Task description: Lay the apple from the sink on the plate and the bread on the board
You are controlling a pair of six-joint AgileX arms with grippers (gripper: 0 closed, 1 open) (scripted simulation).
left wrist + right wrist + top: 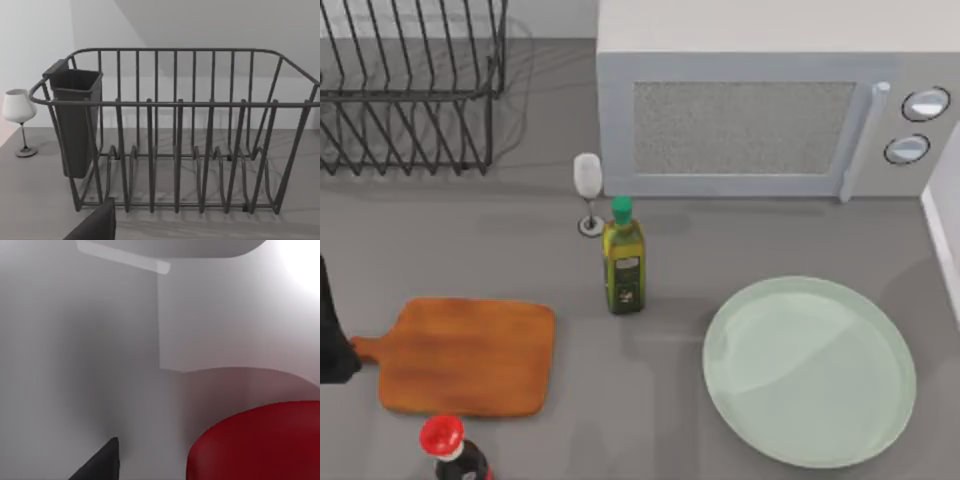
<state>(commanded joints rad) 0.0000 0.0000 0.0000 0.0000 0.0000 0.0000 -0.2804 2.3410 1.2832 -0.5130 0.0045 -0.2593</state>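
The right gripper (95, 462) is hanging down inside a pale, smooth-walled basin, with one dark fingertip poking in just beside the apple (260, 442), whose glossy red top is sitting close under the wrist camera. Whether those fingers are spread or pinched I cannot tell, and they are not touching the fruit.

On the table, nearest the front edge, a dark bottle with a red cap (443, 436) is standing by the board (465, 355), which is lying bare at the left with its handle pointing left. A bit of the left arm (330, 335) is showing at that edge; its gripper's state I cannot tell. The plate (810, 370) is lying bare at the right. Farther back an olive oil bottle (623, 262) and a wine glass (588, 190) are standing, then the microwave (770, 110) and the wire dish rack (175, 130).
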